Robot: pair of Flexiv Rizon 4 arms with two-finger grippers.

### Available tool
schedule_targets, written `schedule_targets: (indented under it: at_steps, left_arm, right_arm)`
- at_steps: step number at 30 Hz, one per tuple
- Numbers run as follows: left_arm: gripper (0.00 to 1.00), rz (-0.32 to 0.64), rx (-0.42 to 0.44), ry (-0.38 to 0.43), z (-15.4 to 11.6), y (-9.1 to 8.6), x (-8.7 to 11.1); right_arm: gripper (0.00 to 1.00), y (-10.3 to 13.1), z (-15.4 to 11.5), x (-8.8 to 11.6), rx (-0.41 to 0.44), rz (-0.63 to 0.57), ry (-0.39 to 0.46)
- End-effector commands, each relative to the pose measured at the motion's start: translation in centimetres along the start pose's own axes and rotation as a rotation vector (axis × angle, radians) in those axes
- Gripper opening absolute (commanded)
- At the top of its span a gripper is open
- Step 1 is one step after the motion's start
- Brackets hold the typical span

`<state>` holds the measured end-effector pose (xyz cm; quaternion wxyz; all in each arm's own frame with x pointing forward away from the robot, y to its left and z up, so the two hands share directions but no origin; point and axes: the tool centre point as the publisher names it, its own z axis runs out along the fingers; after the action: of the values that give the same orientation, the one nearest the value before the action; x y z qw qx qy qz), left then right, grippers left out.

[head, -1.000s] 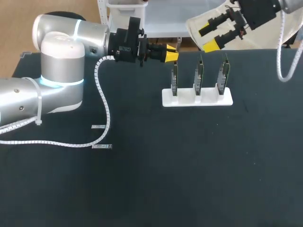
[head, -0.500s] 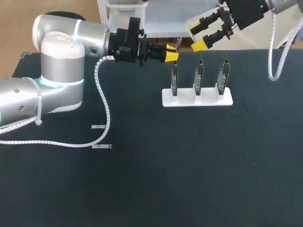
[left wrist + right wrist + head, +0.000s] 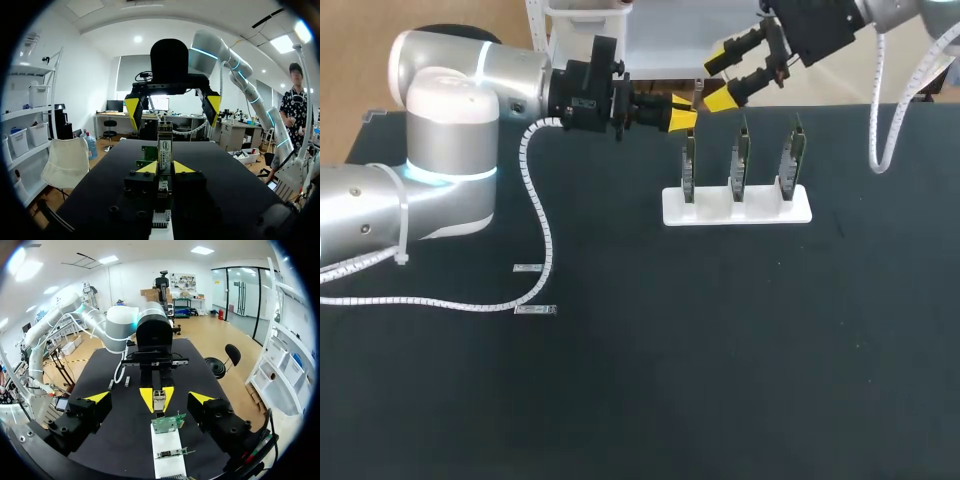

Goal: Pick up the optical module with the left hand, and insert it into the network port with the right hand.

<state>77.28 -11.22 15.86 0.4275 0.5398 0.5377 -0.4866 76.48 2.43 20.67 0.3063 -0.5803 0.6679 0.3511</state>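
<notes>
Currently left gripper (image 3: 682, 114) clamps the optical module (image 3: 165, 147), just behind the white rack (image 3: 737, 208). Meanwhile right gripper (image 3: 718, 75) is spread wide, seemingly above the rack's rear.

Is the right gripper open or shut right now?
Open. The right gripper has its yellow tips spread wide, touching nothing; the optical module is clamped in the left gripper.

left end effector (image 3: 682, 113): fingers pinched; level | right end effector (image 3: 718, 76): fingers spread; facing it
</notes>
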Motion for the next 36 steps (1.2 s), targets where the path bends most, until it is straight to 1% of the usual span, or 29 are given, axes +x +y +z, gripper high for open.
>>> schedule_targets:
  at_steps: [1, 13, 36]
  left_arm:
    - [0.00, 0.002, 0.003, -0.002, 0.0, 0.2, 0.1]
    - [0.00, 0.002, 0.003, -0.002, 0.0, 0.2, 0.1]
    - [0.00, 0.002, 0.003, -0.002, 0.0, 0.2, 0.1]
  right_arm:
    - [1.00, -0.3, 0.5, -0.1, 0.003, -0.002, 0.005]
    - [1.00, -1.1, 1.5, -0.4, -0.011, -0.024, 0.026]
    - [1.00, -1.1, 2.2, -0.5, -0.030, -0.025, 0.042]
